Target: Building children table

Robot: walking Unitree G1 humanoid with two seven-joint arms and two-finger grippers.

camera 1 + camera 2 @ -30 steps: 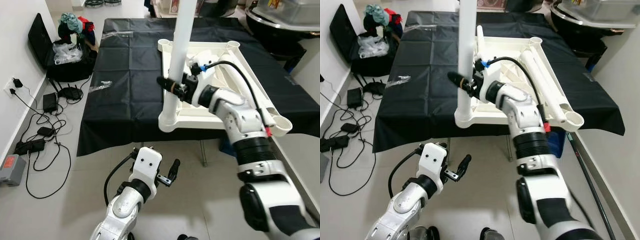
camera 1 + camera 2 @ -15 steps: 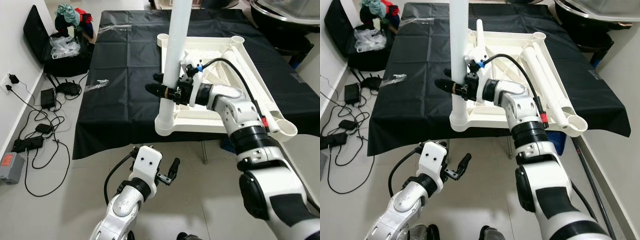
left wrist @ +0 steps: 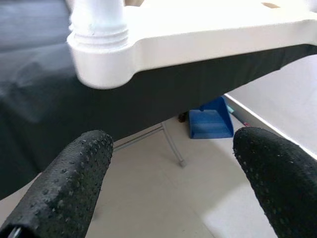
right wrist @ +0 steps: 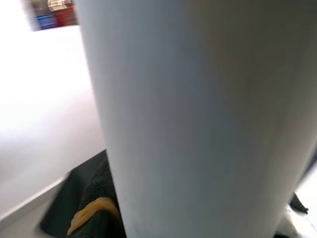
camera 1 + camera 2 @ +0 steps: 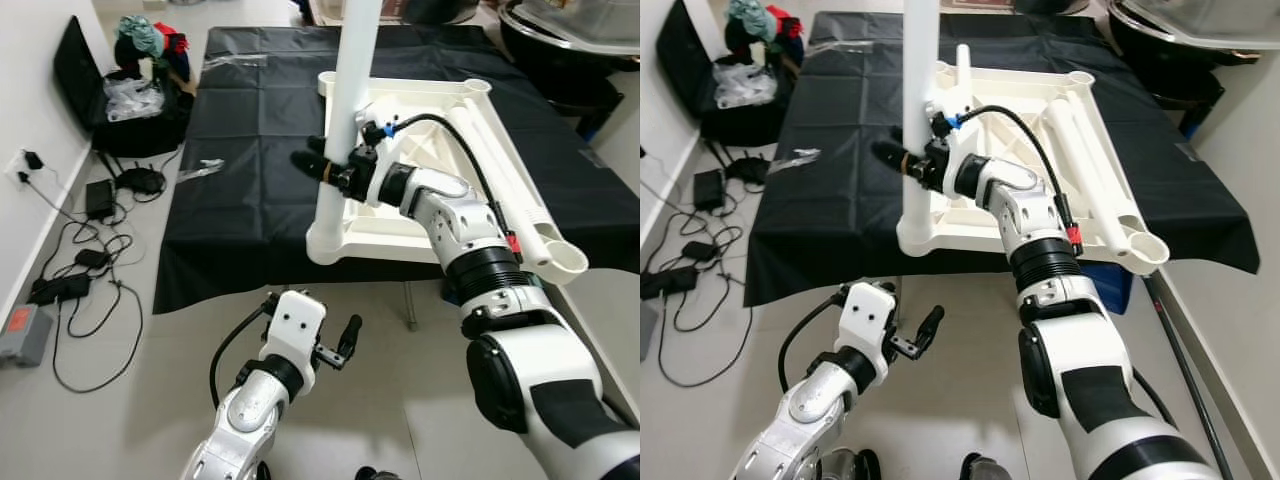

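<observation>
Black cables (image 5: 75, 285) and a bag lie on the floor, left of the black-draped table (image 5: 250, 150). Left gripper (image 5: 335, 348) hangs open below its edge. Upturned white plastic tabletop (image 5: 440, 170) rests on the cloth; right gripper (image 5: 335, 172) clamps the upright white tubular leg (image 5: 350, 100) in its near-left corner socket. Leg-fitting step; next, judged, seat it fully.

Black-draped table (image 5: 250, 130) bears upturned white tabletop (image 5: 440, 205)
</observation>
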